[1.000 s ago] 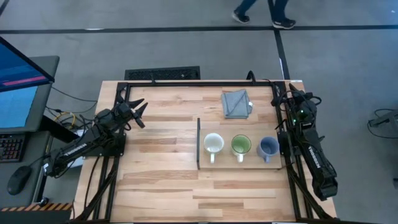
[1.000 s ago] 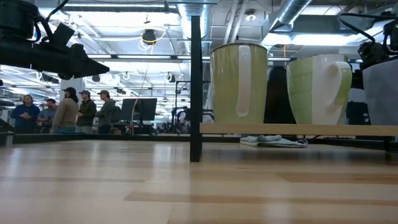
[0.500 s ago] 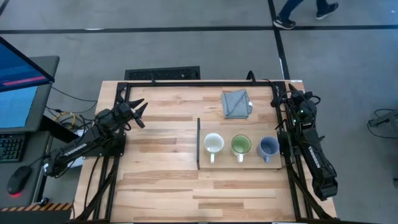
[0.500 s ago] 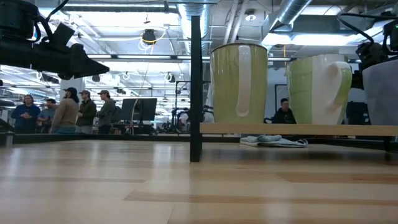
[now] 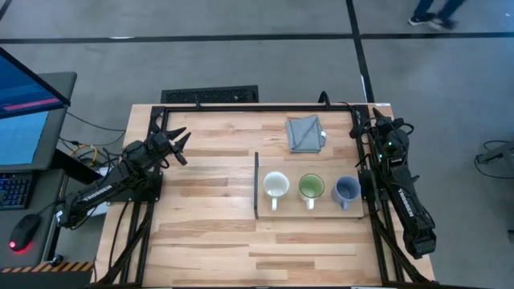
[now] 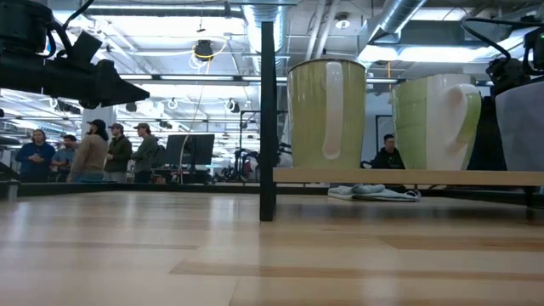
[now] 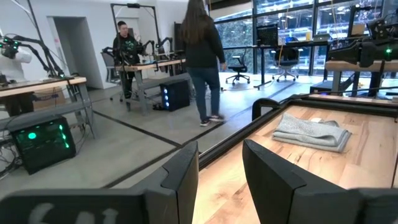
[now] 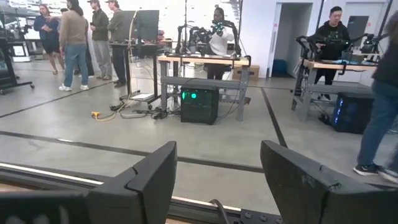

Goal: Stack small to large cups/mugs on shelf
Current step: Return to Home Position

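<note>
Slatted wooden tabletop (image 5: 209,233); handled mugs (image 5: 311,187) on light-wood shelf board (image 5: 293,210); left gripper (image 5: 183,146), right gripper (image 8: 216,152) gaping, empty; both still, wide of mugs

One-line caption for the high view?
Cream mug, green-lined mug and blue-grey mug on the shelf; left gripper and right gripper open, empty.

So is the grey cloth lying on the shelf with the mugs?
No, the folded grey cloth lies on the tabletop, outside the far edge of the shelf.

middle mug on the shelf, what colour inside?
The middle mug is green inside; the high view shows it best.
</note>
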